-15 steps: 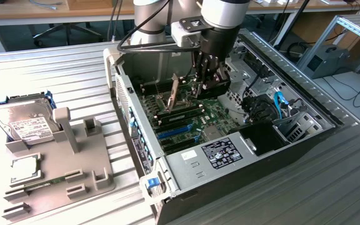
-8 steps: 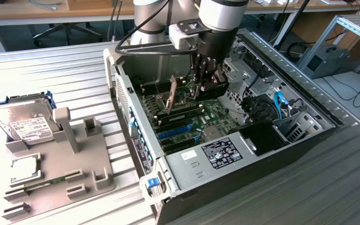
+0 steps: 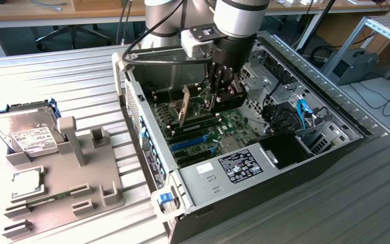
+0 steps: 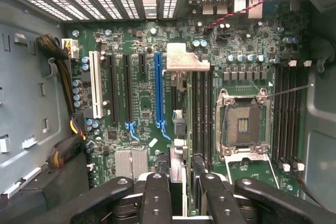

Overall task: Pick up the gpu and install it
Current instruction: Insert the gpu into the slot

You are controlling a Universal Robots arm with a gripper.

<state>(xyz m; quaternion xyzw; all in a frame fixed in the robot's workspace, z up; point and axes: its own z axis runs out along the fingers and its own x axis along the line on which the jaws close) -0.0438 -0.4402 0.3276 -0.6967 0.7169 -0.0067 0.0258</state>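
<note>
Exterior and wrist views of card installation. The gpu (image 3: 185, 107) stands on edge inside the open computer case (image 3: 330, 152), clamped between the fingers (image 4: 156, 192) of the gripper (image 3: 222, 96). In the wrist view the gpu (image 4: 177, 174) appears edge-on, running away from the gripper (image 4: 182, 163) toward the vented rear wall of the case. Its silvery bracket (image 4: 186, 60) sits at the far end. The card lies just beside the long blue slot (image 4: 158, 93), between that slot and the black memory slots (image 4: 202, 114). Whether its lower edge is seated in a slot cannot be told.

The jaws stand partly closed, pressing the thin card from both sides; nothing else is held.

The case lies on its side on a ribbed metal table (image 3: 66, 76), with the green motherboard (image 3: 232, 124) facing up. The bare processor socket (image 4: 243, 124) and a white slot (image 4: 95, 85) are visible on the board. On the exterior view's left, well apart from the case, a grey holder (image 3: 79, 173) carries a silver hard drive (image 3: 26, 132). Beyond the table are desks, an office chair and loose cables; an aluminium frame (image 3: 378, 30) stands on the exterior view's right.

The arm (image 3: 239, 15) comes down steeply from above, its wrist over the case opening and the gripper pointing down toward the board.
</note>
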